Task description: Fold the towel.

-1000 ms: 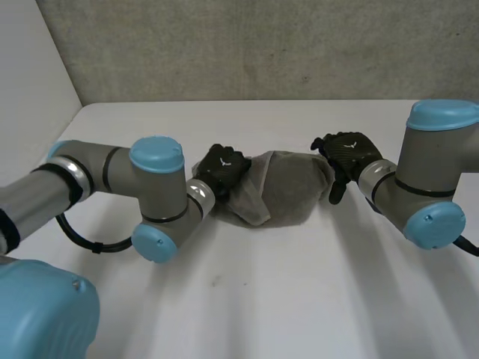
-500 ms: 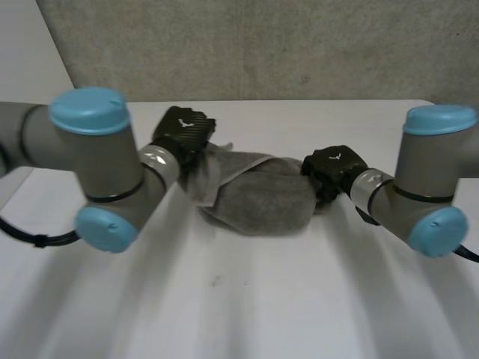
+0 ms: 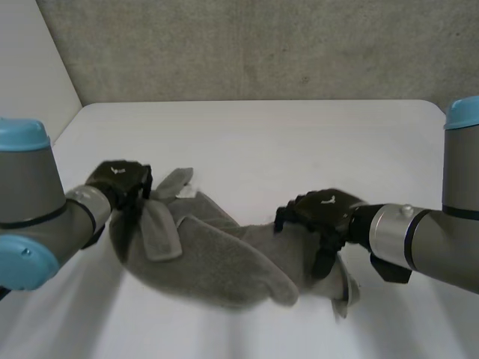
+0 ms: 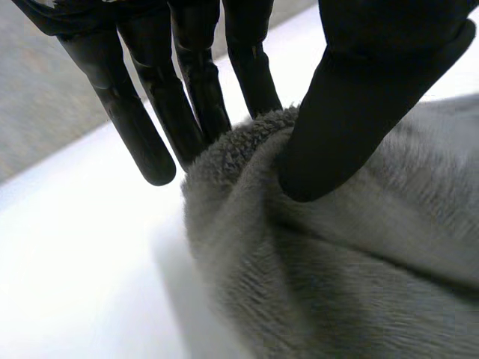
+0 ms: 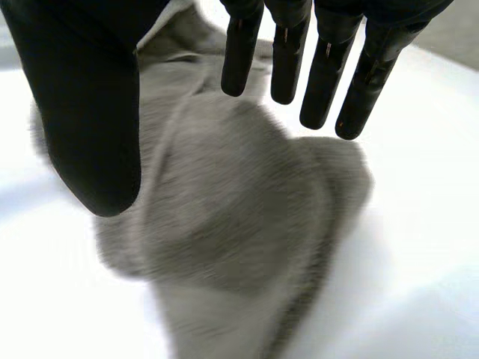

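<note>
Towel [image 3: 217, 258] lies bunched on the near half of the table [image 3: 284, 142], between your two hands. Your left hand [image 3: 120, 179] pinches its left end, thumb against straight fingers. Your right hand [image 3: 322, 213] hangs released over the right end, fingers straight, thumb apart, grasping nothing.

- My black, slim-fingered left hand [image 3: 120, 179], mid-left: I see a small white mark on its back.
- Black right hand [image 3: 322, 217], lower right: same white mark.
- Grey cylindrical arms [image 3: 30, 202], light-blue round caps [image 3: 22, 262], silver wrist band [image 3: 393, 235] at right.
</note>
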`<action>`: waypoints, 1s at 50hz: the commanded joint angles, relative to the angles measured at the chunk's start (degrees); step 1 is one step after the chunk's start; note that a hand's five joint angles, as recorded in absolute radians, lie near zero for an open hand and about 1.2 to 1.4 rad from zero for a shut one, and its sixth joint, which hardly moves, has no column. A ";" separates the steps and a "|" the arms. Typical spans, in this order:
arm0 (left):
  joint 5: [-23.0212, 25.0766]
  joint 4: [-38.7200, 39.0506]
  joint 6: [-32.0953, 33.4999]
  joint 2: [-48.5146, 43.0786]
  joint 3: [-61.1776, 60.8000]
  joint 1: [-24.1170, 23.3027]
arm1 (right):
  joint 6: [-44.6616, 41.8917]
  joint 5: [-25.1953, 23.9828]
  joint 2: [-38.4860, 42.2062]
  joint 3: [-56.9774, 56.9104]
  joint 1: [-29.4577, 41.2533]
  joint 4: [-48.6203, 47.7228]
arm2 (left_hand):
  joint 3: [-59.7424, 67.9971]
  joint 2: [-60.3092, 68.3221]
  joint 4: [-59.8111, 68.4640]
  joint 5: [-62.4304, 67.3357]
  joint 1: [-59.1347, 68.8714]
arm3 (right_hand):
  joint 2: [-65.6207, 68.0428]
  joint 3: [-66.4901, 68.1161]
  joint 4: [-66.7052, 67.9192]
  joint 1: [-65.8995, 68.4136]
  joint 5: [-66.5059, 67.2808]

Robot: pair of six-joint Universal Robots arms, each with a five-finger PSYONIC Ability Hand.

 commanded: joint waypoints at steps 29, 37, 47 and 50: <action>7.13 4.38 0.32 15.37 -16.42 -4.99 | -11.87 20.22 0.06 12.81 -0.64 -28.04 | -25.69 -25.64 -25.65 -25.70 -25.29 | 55.63 56.14 56.35 54.88 56.72; 7.13 7.10 0.59 9.94 -14.14 -5.42 | -12.31 20.66 0.67 8.25 -0.73 -27.35 | -24.69 -24.64 -24.64 -24.70 -24.29 | 55.63 56.14 56.35 54.88 56.72; 7.22 6.92 0.59 4.48 -11.15 -7.45 | -4.25 20.67 -0.30 10.00 -0.46 -23.04 | -21.49 -21.44 -21.44 -21.50 -21.09 | 7.77 8.27 8.48 7.01 8.86; 7.22 7.19 0.59 3.51 -10.27 -7.62 | 2.42 20.31 -1.08 9.91 -0.46 -21.11 | -21.49 -21.44 -21.44 -21.50 -21.09 | 6.92 7.42 7.64 6.17 8.01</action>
